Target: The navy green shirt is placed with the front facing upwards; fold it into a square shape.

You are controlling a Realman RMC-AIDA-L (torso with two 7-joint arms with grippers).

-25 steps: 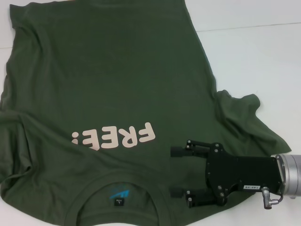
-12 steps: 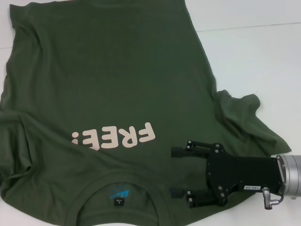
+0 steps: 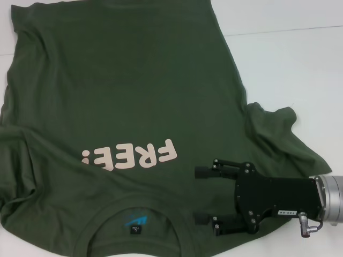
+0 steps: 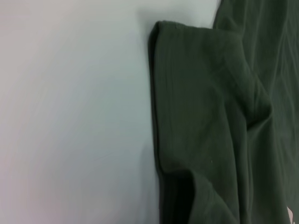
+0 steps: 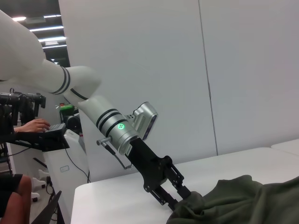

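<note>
Shirt: spread front-up on the white table, collar nearest the robot, "FREE" lettering visible; right sleeve rumpled.

Right claw: held low over the right shoulder by the collar, fingers spread, apparently readied to pinch there for a fold.

Left claw: at the left sleeve, cloth bunched against its tips; grip cannot be told.

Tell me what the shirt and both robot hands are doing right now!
navy green shirt: spread out, front up, not folded yet.
right sleeve: rumpled.
right gripper: fingers open, above the shirt.
left gripper: down at the shirt's bunched edge.
</note>
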